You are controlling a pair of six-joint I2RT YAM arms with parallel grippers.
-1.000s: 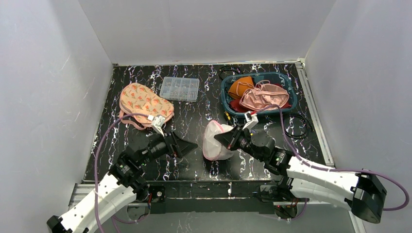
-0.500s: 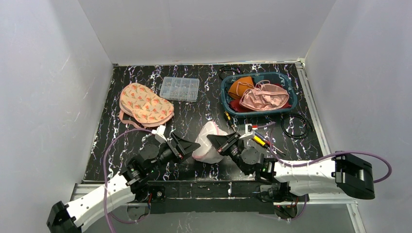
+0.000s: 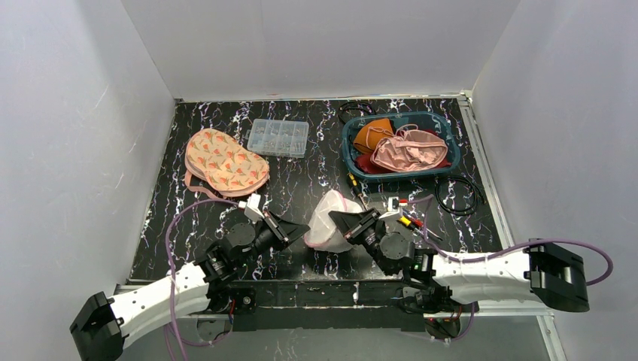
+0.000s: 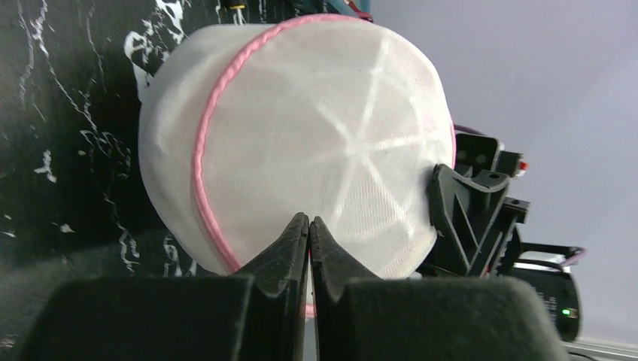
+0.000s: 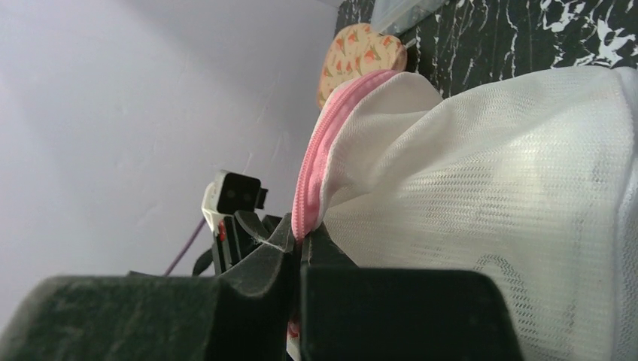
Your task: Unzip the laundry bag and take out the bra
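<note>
Black marbled worktop (image 3: 301, 177) is enclosed by white walls. Close to its near edge, about midway along, the laundry bag (image 3: 328, 226) is held by the right tool. The left tool (image 4: 308, 223) is closed, its tips in front of the white mesh low on the bag's left side, just beside the pink zipper (image 4: 202, 143). The right tool (image 5: 299, 239) is clamped on that zipper at the bag's right side.
</note>
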